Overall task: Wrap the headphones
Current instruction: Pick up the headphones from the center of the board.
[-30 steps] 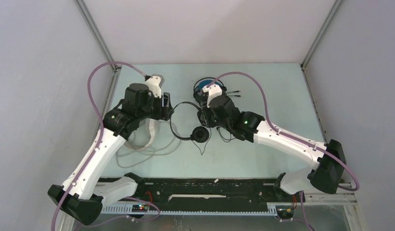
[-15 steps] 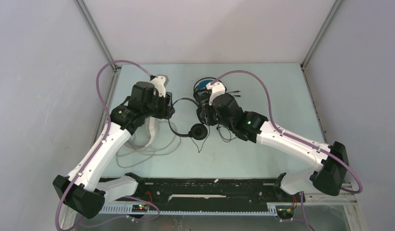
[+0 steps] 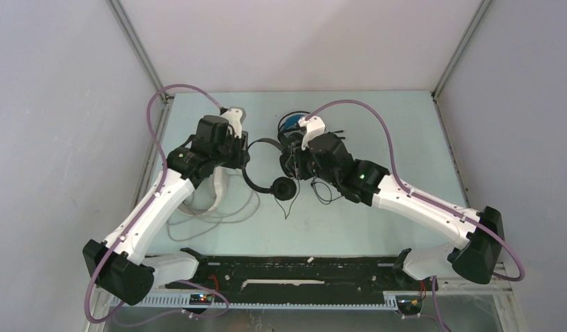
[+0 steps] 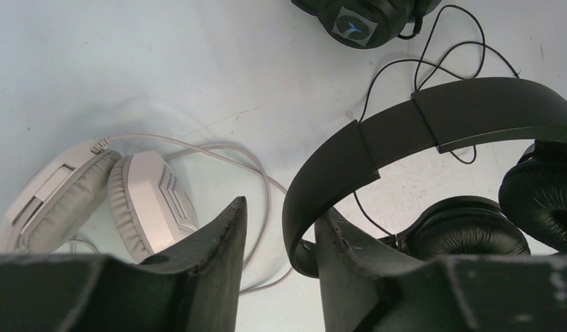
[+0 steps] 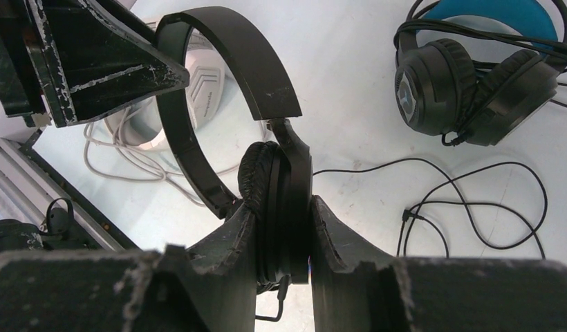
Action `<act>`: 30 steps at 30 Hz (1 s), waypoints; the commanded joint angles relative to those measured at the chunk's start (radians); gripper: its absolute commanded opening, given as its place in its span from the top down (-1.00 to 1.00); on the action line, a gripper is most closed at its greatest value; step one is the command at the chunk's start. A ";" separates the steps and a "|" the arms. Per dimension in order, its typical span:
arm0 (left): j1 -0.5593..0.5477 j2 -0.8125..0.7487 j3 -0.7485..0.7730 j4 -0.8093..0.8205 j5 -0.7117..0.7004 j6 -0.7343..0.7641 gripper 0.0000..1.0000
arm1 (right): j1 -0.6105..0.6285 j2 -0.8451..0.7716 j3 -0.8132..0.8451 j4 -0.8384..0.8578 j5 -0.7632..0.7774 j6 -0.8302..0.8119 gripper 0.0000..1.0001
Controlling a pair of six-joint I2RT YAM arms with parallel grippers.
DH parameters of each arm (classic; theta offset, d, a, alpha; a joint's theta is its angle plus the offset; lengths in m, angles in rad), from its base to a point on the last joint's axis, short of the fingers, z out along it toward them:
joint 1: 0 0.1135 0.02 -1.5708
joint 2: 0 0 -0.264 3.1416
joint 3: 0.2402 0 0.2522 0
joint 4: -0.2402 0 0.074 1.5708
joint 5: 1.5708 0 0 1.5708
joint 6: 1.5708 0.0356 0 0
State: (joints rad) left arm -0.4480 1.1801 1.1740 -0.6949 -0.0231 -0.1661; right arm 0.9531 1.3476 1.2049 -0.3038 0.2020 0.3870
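Observation:
The all-black headphones [image 3: 283, 187] are held up between both arms at the table's middle. My right gripper [image 5: 282, 216] is shut on one ear cup [image 5: 284, 180]; it shows in the top view [image 3: 290, 168]. My left gripper [image 4: 284, 225] is open, with the black headband [image 4: 419, 117] passing between its jaws beside the right finger [image 4: 336, 238]; it shows in the top view [image 3: 244, 158]. The blue-banded pair [image 3: 292, 123] lies behind, also in the right wrist view [image 5: 474, 76]. The white pair [image 3: 216, 185] lies under my left arm, also in the left wrist view [image 4: 94, 194].
A thin black cable [image 5: 467, 200] lies looped on the table right of the held ear cup. The white cable [image 3: 211, 216] loops at the near left. A black rail [image 3: 287, 273] runs along the near edge. Enclosure walls stand on three sides.
My left arm has lowered slightly and its gripper has partly closed, so the headband now sits between its open jaws. My right gripper has shifted slightly away with the ear cup still held.

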 commanded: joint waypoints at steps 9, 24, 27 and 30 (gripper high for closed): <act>-0.013 -0.064 -0.022 0.095 -0.009 0.015 -0.07 | -0.023 -0.035 0.008 0.067 -0.057 0.096 0.73; -0.070 -0.100 -0.028 0.091 -0.173 0.086 0.00 | -0.064 -0.085 0.008 0.084 -0.154 0.187 0.72; -0.070 -0.091 -0.023 0.094 -0.165 0.090 0.04 | -0.063 -0.094 0.008 0.094 -0.164 0.197 0.72; -0.070 -0.092 -0.031 0.126 -0.160 0.080 0.09 | -0.058 -0.097 0.009 0.101 -0.161 0.197 0.72</act>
State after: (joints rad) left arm -0.5144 1.0897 1.1576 -0.6128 -0.1581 -0.1036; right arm 0.8871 1.2995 1.2049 -0.2955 0.0540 0.5556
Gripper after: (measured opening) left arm 0.471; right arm 0.292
